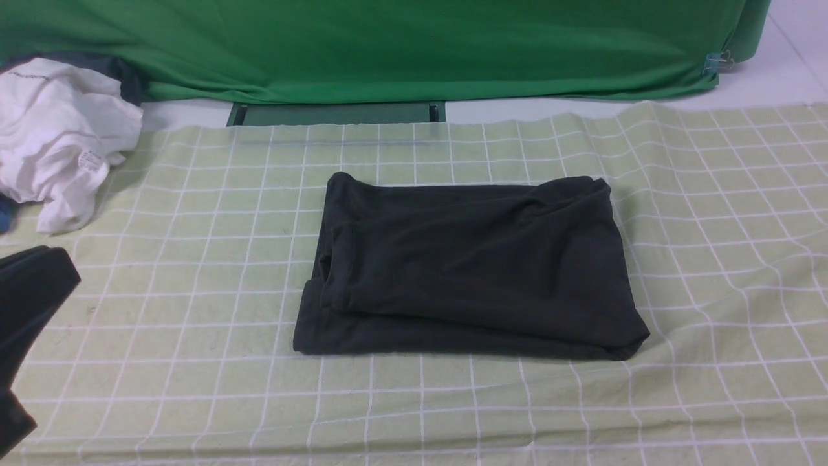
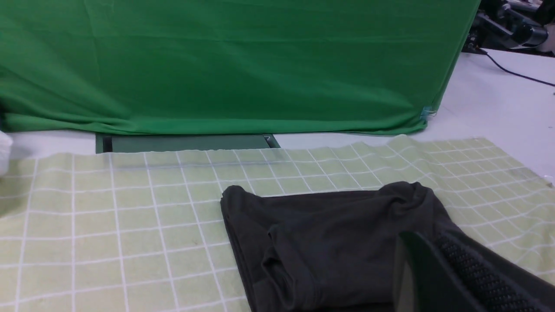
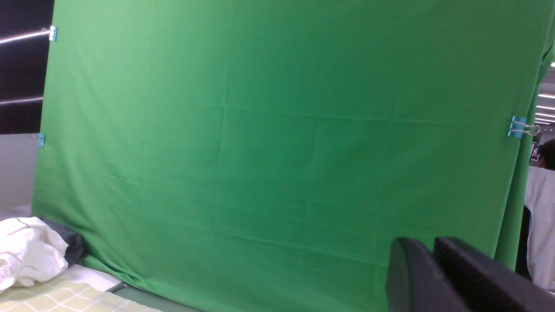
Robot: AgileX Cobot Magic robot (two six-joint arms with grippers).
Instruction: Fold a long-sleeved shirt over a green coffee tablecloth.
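The long-sleeved shirt (image 1: 469, 265) is black and lies folded into a flat rectangle in the middle of the green coffee tablecloth (image 1: 194, 259), a pale yellow-green cloth with a white grid. My left gripper (image 1: 45, 275) is held high at the table's left edge, well apart from the shirt. In the left wrist view the left gripper (image 2: 427, 238) has its jaws together with nothing between them, and the shirt (image 2: 329, 242) lies beyond. The right gripper (image 3: 427, 245) is raised and faces the green backdrop, jaws together and empty. It does not show in the front view.
A crumpled white garment (image 1: 58, 136) lies on the tablecloth's far left corner. A plain bright green backdrop (image 1: 388, 45) hangs along the back edge. The tablecloth is wrinkled on the right side (image 1: 744, 272).
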